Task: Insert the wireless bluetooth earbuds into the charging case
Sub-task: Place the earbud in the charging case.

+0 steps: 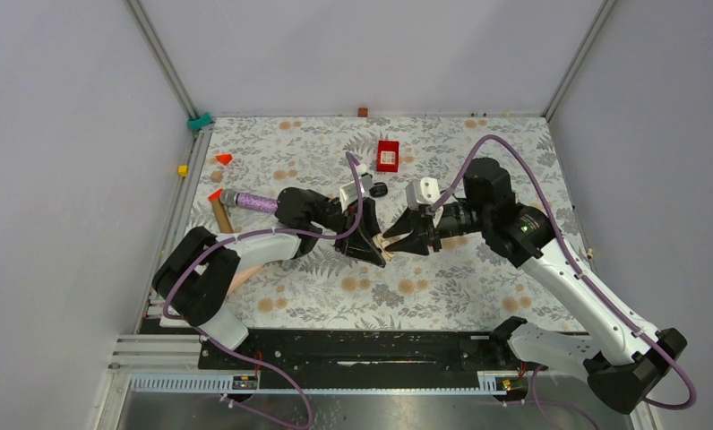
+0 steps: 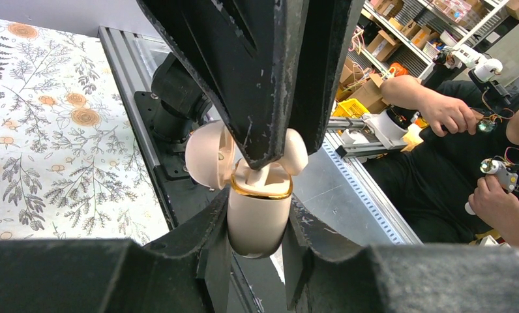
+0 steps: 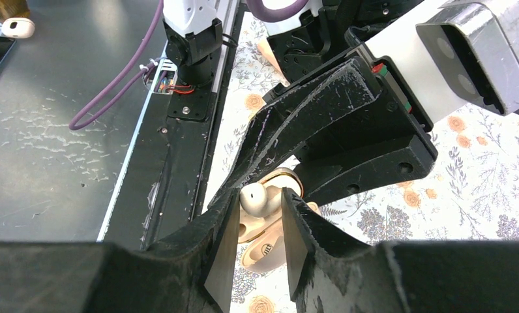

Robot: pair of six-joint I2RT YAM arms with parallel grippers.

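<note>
Over table [image 1: 478, 296] centre, left jaws clamp open charging case [image 2: 257, 222] steady; right jaws, barely parted, likely seating earbud [image 3: 257, 199], pinch unclear.

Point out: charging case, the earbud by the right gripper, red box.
charging case [image 2: 257, 225]: left wrist view, beige body below the gold rim.
earbud [image 3: 255, 199]: right wrist view, its rounded head.
red box [image 1: 388, 156]: top external view, middle of its top.

The desk [image 1: 478, 287] has a white floral-printed top. Toward the back lies a red square box [image 1: 388, 155], with a small black rounded thing [image 1: 379, 189] near it. Over on the left are two orange-red cones [image 1: 223, 159], and a purple cylinder [image 1: 250, 202] just beside a brown wooden block [image 1: 220, 215]
</note>
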